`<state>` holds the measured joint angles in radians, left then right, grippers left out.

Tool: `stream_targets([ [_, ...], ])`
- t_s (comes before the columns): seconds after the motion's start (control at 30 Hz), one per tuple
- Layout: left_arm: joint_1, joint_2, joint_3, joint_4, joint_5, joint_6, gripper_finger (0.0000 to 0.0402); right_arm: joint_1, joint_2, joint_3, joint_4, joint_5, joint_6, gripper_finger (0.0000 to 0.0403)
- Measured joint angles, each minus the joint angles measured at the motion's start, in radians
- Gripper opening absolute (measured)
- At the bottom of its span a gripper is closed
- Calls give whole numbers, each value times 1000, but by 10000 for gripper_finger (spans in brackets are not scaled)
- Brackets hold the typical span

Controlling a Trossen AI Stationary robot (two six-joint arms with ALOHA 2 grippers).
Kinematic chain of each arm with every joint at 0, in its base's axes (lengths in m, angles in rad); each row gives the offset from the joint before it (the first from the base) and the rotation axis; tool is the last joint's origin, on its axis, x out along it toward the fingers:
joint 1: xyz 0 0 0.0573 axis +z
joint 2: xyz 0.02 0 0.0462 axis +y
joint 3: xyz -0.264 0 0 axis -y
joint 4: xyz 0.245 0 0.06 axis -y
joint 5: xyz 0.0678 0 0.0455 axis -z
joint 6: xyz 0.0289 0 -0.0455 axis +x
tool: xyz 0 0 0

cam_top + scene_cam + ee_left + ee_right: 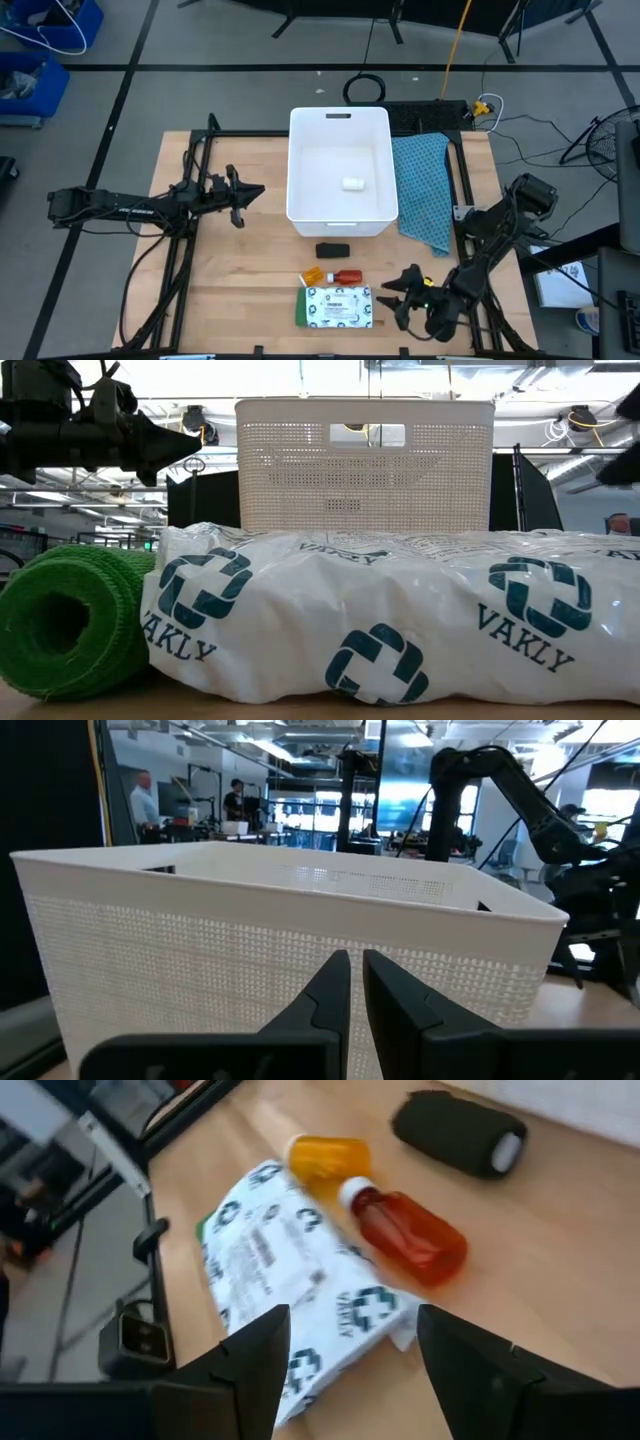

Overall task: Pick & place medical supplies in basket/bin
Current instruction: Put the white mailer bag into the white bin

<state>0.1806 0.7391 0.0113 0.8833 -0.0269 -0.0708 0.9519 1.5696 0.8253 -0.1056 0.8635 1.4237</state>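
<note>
progress: one small white piece [352, 184] in the bin [305, 205] | packet [338, 306], red bottle [347, 275], orange and black bits left nearby | right end effector [402, 297] part open beside packet | left end effector [250, 193] nearly closed, empty

My left arm reaches in from the left edge of the high view, its wrist level at mid-frame. My left gripper [247, 195] points right, fingers nearly closed with a thin gap. My right arm bends at the lower right, and my right gripper [398, 297] points left, fingers [250, 1365] partly open.
</note>
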Motion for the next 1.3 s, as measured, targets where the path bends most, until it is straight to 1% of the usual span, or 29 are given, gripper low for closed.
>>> stream_targets([
  [0.2, 0, 0, 0, 0, 0, 37, 37, -5, 0, -85, 67, -2, 133, 212],
  [0.3, 0, 0, 0, 0, 0, 39, 37, -10, 5, -119, 154, -3, 142, 212],
  [0.4, 0, 0, 0, 0, -1, 35, 37, -18, 42, -121, 237, -12, 138, 212],
  [0.53, 0, 0, 0, 0, 0, 34, 37, -43, 122, -122, 345, -101, 125, 212],
  [0.63, 0, 0, 0, 0, -1, 33, 37, -53, 181, -122, 433, -109, 106, 212],
  [0.77, 0, 0, 0, 0, -1, 23, 37, -59, 223, -122, 528, -114, 71, 212],
  [1.07, 0, 0, 0, 0, -1, 23, 37, -70, 234, -121, 625, -111, -24, 212],
  [1.2, 0, 0, 0, 0, -1, 23, 37, -83, 234, -121, 625, -114, -49, 212],
  [1.3, 0, 0, 0, 0, -1, 23, 37, -99, 234, -121, 625, -159, -59, 210],
])
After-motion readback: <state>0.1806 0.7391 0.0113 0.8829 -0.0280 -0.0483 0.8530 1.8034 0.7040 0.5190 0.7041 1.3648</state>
